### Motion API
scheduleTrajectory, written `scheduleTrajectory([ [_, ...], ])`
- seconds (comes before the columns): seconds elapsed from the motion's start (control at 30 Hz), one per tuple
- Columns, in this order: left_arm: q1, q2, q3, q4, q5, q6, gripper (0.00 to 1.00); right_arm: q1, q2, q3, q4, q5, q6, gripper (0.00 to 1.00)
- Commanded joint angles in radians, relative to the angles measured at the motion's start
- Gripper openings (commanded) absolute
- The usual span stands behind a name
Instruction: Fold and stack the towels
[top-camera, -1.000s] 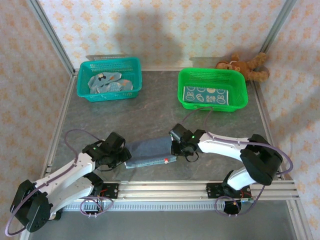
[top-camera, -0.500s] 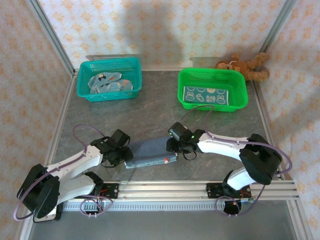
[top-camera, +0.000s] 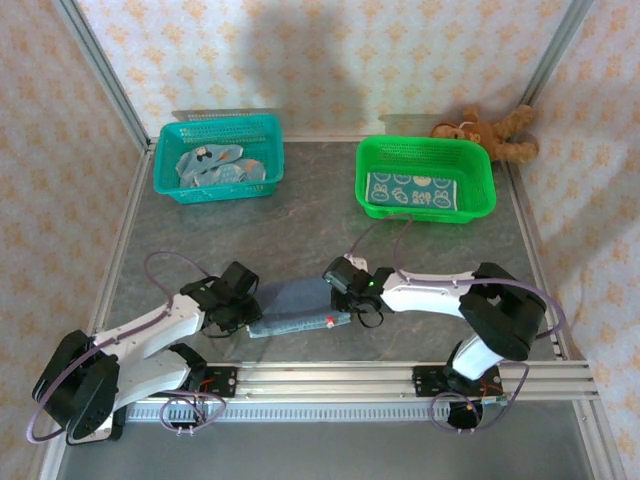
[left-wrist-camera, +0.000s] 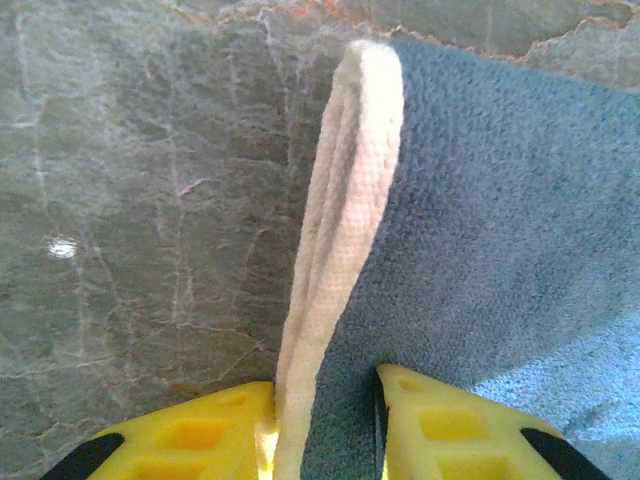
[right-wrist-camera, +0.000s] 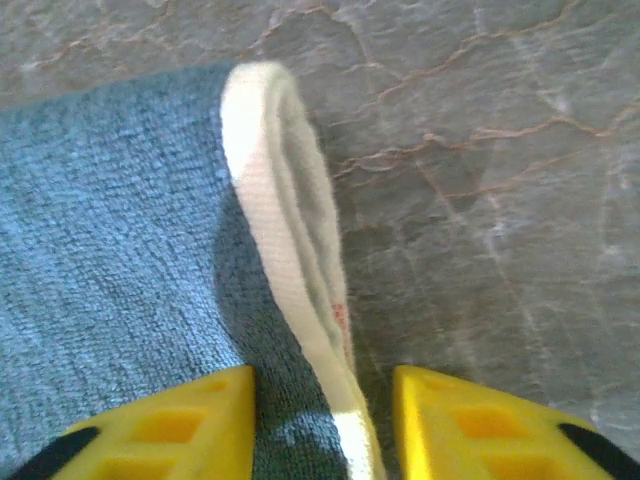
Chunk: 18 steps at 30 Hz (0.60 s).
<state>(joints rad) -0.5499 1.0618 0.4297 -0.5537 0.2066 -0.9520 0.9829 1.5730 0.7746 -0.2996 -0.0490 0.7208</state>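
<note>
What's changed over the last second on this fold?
The right tool moved left over the towel, toward the left tool, which edged slightly right. Both are part open astride the towel's hem. The teal basket, green basket and teddy bear are unchanged.

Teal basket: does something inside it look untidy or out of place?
Yes. The towels in the teal basket lie crumpled in a loose heap, while the folded towel in the green basket lies flat and neat.
</note>
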Motion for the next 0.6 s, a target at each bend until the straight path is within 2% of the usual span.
scheduleTrajectory([
  [0.0, -0.004, 0.014, -0.042, 0.080, 0.030, -0.017, 0.31, 0.047, 0.085, -0.010, 0.053, -0.015, 0.040, 0.21],
  [0.1, -0.003, -0.002, -0.029, 0.065, 0.023, -0.010, 0.32, 0.049, 0.071, -0.011, 0.036, 0.003, 0.049, 0.07],
  [0.17, -0.004, -0.020, -0.012, 0.040, 0.009, -0.003, 0.38, 0.049, 0.040, 0.000, -0.006, 0.035, 0.047, 0.01],
  [0.3, -0.002, -0.077, 0.036, -0.022, -0.045, 0.011, 0.60, 0.048, -0.041, 0.061, -0.131, 0.109, 0.021, 0.00],
  [0.33, 0.000, -0.093, 0.047, -0.036, -0.060, 0.011, 0.72, 0.046, -0.057, 0.086, -0.172, 0.129, 0.013, 0.00],
  [0.43, 0.002, -0.139, 0.071, -0.054, -0.088, 0.015, 0.90, 0.026, -0.081, 0.178, -0.298, 0.181, -0.008, 0.00],
  [0.5, 0.004, -0.165, 0.084, -0.058, -0.102, 0.017, 1.00, 0.006, -0.090, 0.243, -0.366, 0.203, -0.027, 0.00],
  [0.57, 0.005, -0.184, 0.094, -0.058, -0.109, 0.023, 1.00, -0.022, -0.098, 0.302, -0.411, 0.214, -0.049, 0.00],
])
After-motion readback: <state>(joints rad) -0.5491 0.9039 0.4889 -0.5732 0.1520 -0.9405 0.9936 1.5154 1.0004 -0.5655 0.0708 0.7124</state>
